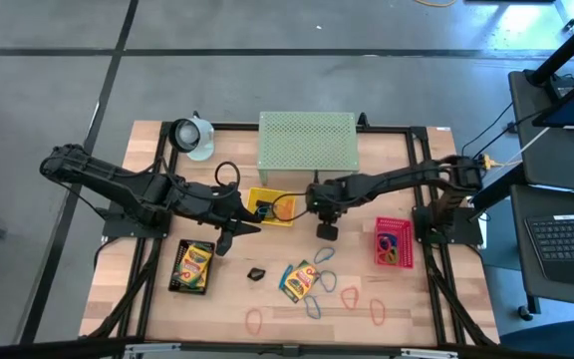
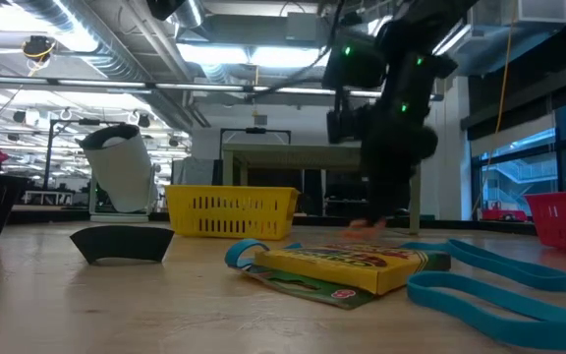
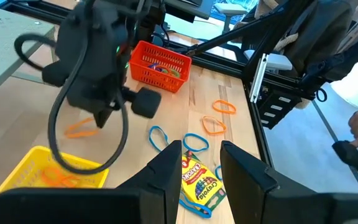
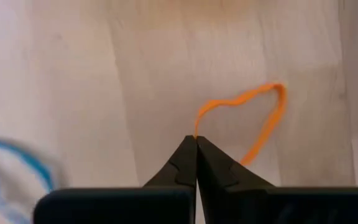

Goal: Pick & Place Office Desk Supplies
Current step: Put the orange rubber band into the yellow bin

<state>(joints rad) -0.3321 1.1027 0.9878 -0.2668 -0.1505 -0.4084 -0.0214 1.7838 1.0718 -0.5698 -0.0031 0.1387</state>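
Note:
My right gripper (image 4: 196, 142) points down over the table's middle, shut on a thin orange loop (image 4: 253, 118) beside the yellow mesh tray (image 1: 263, 204). My left gripper (image 3: 201, 163) hovers left of it, above the table, open with nothing between its fingers. Flat on the table lie a crayon box (image 1: 299, 280), blue loops (image 1: 313, 304), red loops (image 1: 350, 296) and a small black clip (image 1: 256, 272). A second crayon box (image 1: 193, 265) sits in a black tray. My right gripper pinches the orange loop's band at one point (image 4: 195, 132) between its two fingertips. The fingers come from above, pointing steeply down. The rest of the loop (image 3: 82, 129) spreads out from the tips close over the wood; whether it still rests on the table, I cannot tell.
A pale green mesh shelf (image 1: 307, 142) stands at the far middle, with a white object (image 1: 195, 138) to its left. A pink mesh tray (image 1: 394, 242) holding loops sits at the right. A black frame (image 1: 422, 179) borders the table.

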